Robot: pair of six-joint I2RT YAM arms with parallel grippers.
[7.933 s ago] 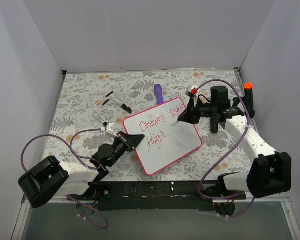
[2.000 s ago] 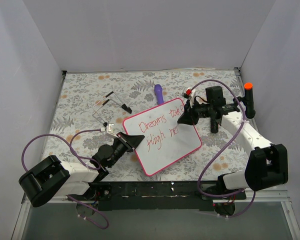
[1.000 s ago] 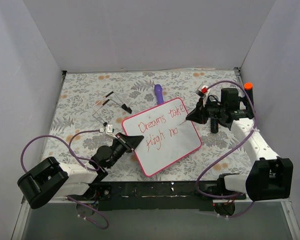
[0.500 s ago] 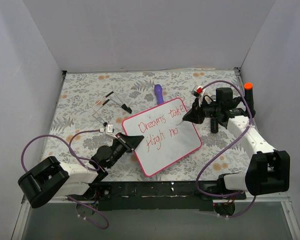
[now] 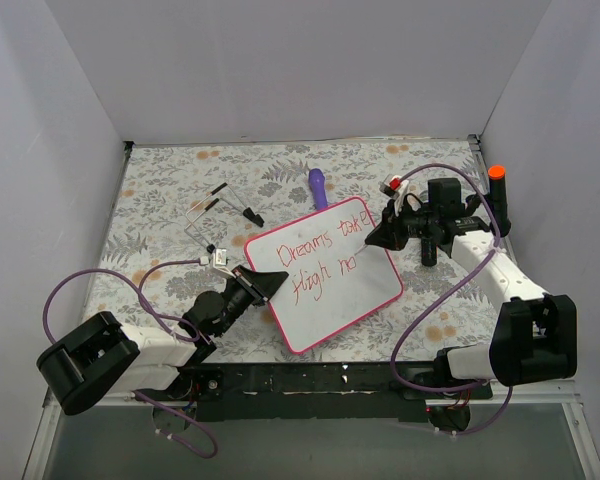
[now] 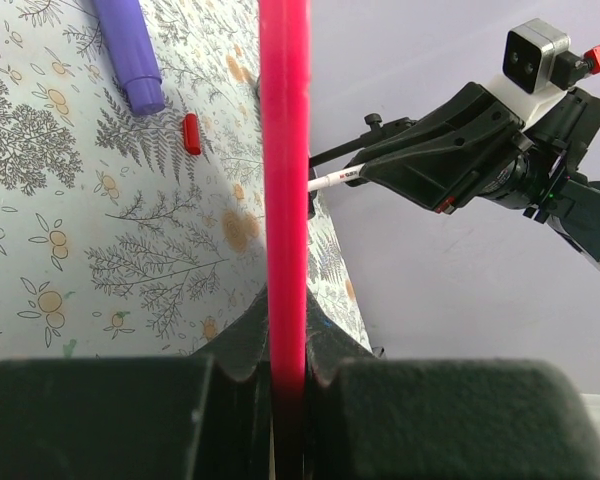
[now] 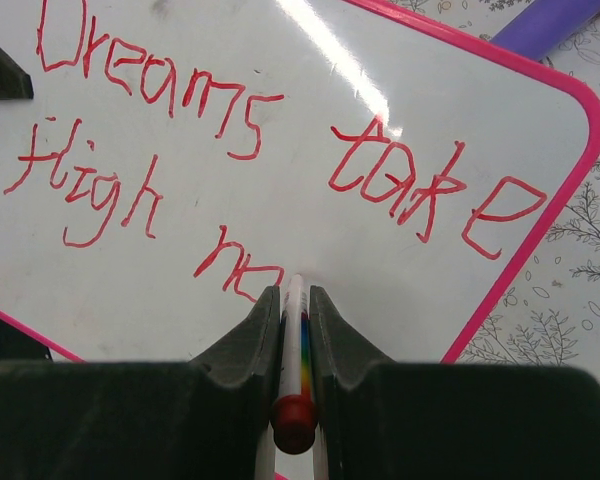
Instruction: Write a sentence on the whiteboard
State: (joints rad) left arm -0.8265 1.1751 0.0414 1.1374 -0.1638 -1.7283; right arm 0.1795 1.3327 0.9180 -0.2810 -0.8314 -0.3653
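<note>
Pink-framed whiteboard (image 5: 325,272) is held askew above the counter (image 5: 160,200), its far corner just beside the purple stick (image 5: 318,186), with bare counter to its right. The sentence (image 7: 230,150) has gained "no" after "High". Left hand (image 5: 276,283) pinches the frame's left edge. Right hand (image 5: 373,239), stretched low over the right edge, pinches the marker (image 7: 294,320).

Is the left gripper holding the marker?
No, the left gripper is shut on the pink frame of the whiteboard, and the marker sits in the right gripper.
</note>
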